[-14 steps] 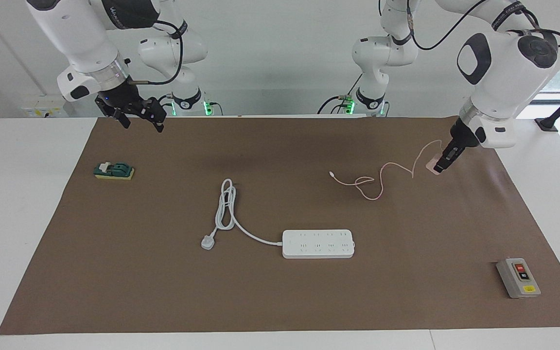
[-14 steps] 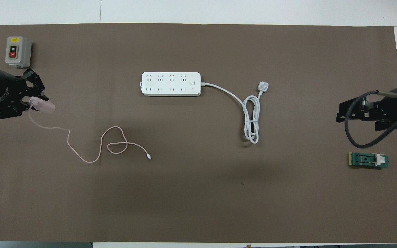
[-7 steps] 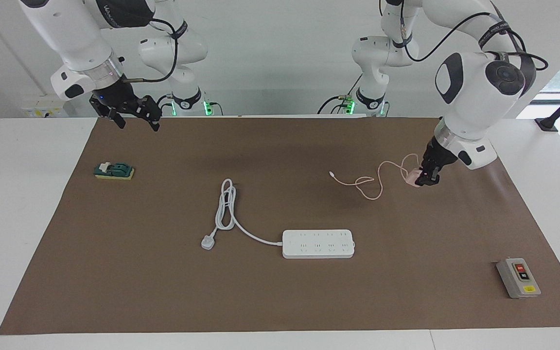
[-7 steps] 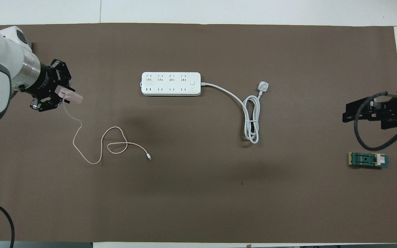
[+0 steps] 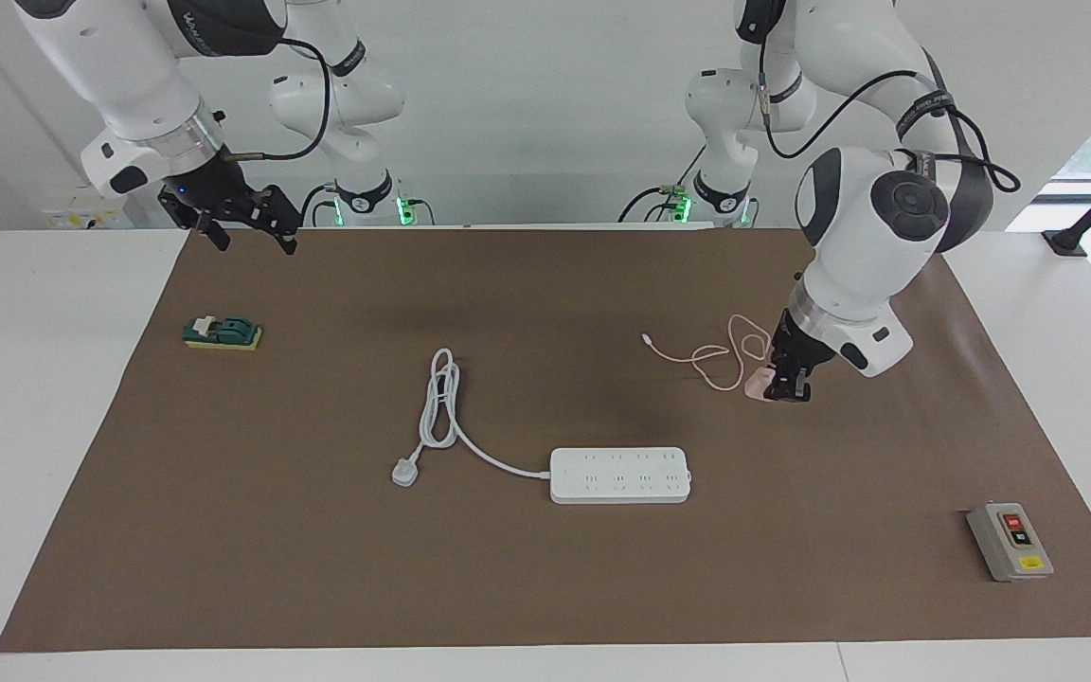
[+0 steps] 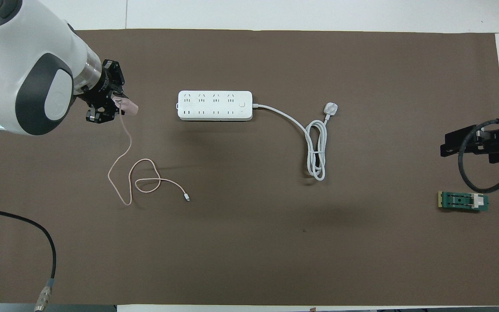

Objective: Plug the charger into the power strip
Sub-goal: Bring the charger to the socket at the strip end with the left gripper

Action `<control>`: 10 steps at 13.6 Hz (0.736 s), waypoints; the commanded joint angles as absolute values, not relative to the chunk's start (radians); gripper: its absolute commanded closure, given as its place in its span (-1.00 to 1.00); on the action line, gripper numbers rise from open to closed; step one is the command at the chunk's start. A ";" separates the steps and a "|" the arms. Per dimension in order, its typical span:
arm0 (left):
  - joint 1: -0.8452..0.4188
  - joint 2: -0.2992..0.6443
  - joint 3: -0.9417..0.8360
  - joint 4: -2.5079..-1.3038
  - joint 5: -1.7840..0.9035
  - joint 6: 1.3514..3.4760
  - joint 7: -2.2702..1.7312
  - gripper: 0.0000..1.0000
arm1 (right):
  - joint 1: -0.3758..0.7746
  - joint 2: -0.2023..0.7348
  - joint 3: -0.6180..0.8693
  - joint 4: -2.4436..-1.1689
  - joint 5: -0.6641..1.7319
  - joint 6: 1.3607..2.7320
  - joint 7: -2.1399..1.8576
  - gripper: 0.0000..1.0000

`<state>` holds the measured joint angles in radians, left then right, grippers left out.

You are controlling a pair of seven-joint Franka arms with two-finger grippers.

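Holding the charger [image 5: 758, 385] between closed fingers, the left gripper [image 5: 785, 389] hangs over the brown mat [image 5: 545, 587] on the table [image 5: 34, 379], beside the power strip [image 5: 619, 475], toward the left arm's end. The pink cable [image 6: 145, 182] trails down onto the mat in loops. The right gripper [image 5: 242, 225] waits with its fingers spread over the mat's corner at the right arm's end, above a green block [image 5: 223, 333].

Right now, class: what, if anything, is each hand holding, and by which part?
The left hand holds the charger by its pink cube body; the cable trails free. The right hand holds nothing.
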<state>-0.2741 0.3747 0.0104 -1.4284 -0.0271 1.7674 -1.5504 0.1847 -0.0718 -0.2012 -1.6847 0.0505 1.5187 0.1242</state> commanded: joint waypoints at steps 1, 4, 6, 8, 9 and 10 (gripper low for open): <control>-0.324 0.477 0.028 -1.309 0.009 1.738 -1.662 1.00 | 0.164 -0.074 -0.196 -1.690 0.020 1.500 0.084 -1.00; -0.357 0.518 0.028 -1.301 0.029 1.749 -1.742 1.00 | 0.172 -0.011 -0.199 -1.634 -0.002 1.459 0.084 -1.00; -0.376 0.523 0.025 -1.307 0.044 1.791 -1.805 1.00 | 0.164 0.014 -0.201 -1.605 -0.002 1.451 0.069 -1.00; -0.397 0.522 0.025 -1.327 0.057 1.841 -1.860 1.00 | 0.114 0.012 -0.166 -1.605 -0.002 1.457 0.048 -1.00; -0.408 0.520 0.025 -1.345 0.064 1.864 -1.877 1.00 | 0.107 0.009 -0.160 -1.606 -0.002 1.459 0.046 -1.00; -0.420 0.514 0.025 -1.374 0.071 1.894 -1.903 1.00 | 0.106 0.009 -0.156 -1.606 -0.002 1.457 0.046 -1.00</control>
